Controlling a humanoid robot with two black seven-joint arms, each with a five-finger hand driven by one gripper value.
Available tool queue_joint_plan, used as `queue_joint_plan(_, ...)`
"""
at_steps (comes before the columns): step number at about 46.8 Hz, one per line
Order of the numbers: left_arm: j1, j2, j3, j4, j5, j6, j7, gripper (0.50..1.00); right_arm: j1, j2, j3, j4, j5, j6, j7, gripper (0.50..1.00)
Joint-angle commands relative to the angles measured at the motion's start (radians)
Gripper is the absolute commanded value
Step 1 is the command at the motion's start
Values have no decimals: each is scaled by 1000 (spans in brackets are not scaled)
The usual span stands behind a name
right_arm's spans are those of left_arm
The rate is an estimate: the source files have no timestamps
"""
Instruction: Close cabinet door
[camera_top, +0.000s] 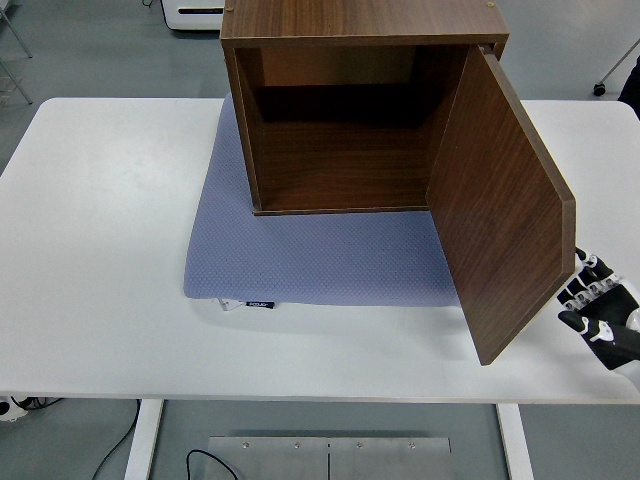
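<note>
A dark wooden cabinet stands on a blue-grey mat at the table's back middle. Its inside is bare. The door, hinged on the right side, swings wide open toward the near right. My right hand comes in at the right edge, low over the table, just right of the door's outer face near its free edge. Its black fingers are spread and hold nothing. Whether they touch the door I cannot tell. My left arm is out of view.
The white table stretches wide to the left of the mat. A white appliance stands on the floor beyond the table. A metal plate lies on the floor below the near edge.
</note>
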Motion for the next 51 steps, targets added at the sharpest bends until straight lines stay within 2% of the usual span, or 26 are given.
queue_joint_plan(1, 0, 0, 0, 1, 0, 0, 0, 1000, 1, 8, -6, 1, -15, 0, 0, 1000)
queue_joint_plan(15, 0, 0, 0, 1, 0, 0, 0, 1000, 1, 44, -12, 1, -35, 0, 0, 1000)
queue_joint_plan(51, 0, 0, 0, -1, 0, 0, 0, 1000, 39, 81, -63, 1, -49, 0, 0, 1000)
